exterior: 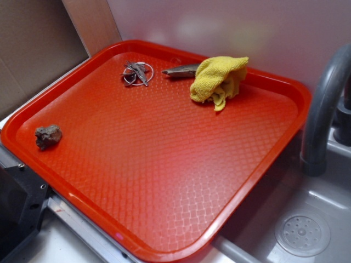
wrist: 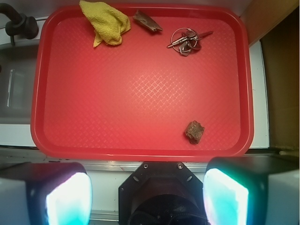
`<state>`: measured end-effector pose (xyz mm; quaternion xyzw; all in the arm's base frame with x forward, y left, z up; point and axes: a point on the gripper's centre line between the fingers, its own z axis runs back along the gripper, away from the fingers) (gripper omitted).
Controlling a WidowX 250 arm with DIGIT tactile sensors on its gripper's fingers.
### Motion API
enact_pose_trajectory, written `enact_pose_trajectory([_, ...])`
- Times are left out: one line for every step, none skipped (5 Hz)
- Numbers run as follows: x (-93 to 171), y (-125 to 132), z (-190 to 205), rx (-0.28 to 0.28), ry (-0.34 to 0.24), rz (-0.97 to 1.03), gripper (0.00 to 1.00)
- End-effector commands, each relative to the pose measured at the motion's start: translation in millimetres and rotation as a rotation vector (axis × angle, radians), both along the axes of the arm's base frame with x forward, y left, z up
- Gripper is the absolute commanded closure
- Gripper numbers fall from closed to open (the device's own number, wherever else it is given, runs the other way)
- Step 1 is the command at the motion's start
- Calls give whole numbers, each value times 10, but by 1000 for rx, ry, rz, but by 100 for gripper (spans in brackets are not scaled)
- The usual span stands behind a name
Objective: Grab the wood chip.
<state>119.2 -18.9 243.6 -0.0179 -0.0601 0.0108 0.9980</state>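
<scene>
Brown tapered wood chip (wrist: 147, 21) on textured red tray (wrist: 140, 93) beside yellow cloth (wrist: 106, 22); claw (wrist: 147, 197) wide, empty.

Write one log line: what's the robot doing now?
pincer: open, off tray | wood chip: untouched, between yellow cloth and keys

A crumpled yellow cloth (exterior: 219, 80), a metal key ring with dark keys (exterior: 137, 73) and a lumpy grey-brown rock (exterior: 47, 136) on a red textured plastic tray (exterior: 164, 164) beside a grey sink (exterior: 307, 230).
</scene>
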Motion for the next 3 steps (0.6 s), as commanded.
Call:
enact_pose_trajectory([0,0,0,0,0,0,0])
enact_pose_trajectory([499,-25,-419,84,-165,-111,0])
enact_pose_trajectory([1019,43,-765,38,-268,-270,0])
